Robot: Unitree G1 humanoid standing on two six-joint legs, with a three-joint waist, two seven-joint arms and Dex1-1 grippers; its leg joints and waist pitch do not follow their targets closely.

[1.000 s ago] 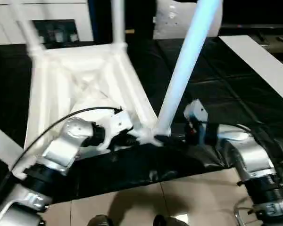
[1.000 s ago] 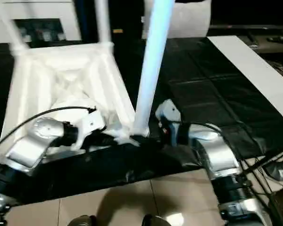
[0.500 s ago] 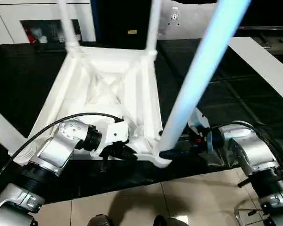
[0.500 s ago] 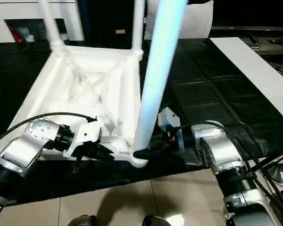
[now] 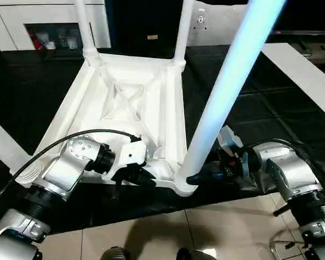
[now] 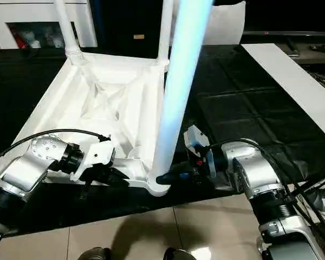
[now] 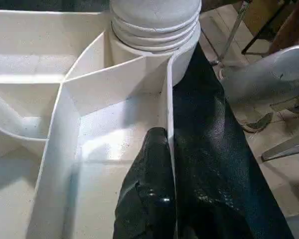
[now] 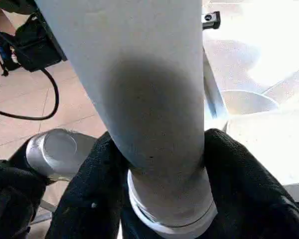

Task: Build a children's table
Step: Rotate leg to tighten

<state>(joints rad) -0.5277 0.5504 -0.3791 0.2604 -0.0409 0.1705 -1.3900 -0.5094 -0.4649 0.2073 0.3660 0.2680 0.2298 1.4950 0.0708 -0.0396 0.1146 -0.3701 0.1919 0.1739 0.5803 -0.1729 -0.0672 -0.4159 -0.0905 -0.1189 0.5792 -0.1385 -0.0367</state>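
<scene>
Now my left gripper [image 7: 162, 149] pinches the upturned children's table [image 5: 135, 103] by its rim; my right gripper [image 8: 159, 164] straddles the near leg [image 5: 227, 81], so I should squeeze squarely and keep it upright in its socket.

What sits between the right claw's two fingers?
The base of the near table leg, just above its corner socket. The right wrist view shows a black finger on each side of it.

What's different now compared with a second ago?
The right end effector has closed its fingers around the base of the near leg. The left end effector stays clamped on the upturned table top's rim. The far legs remain in their sockets.
</scene>
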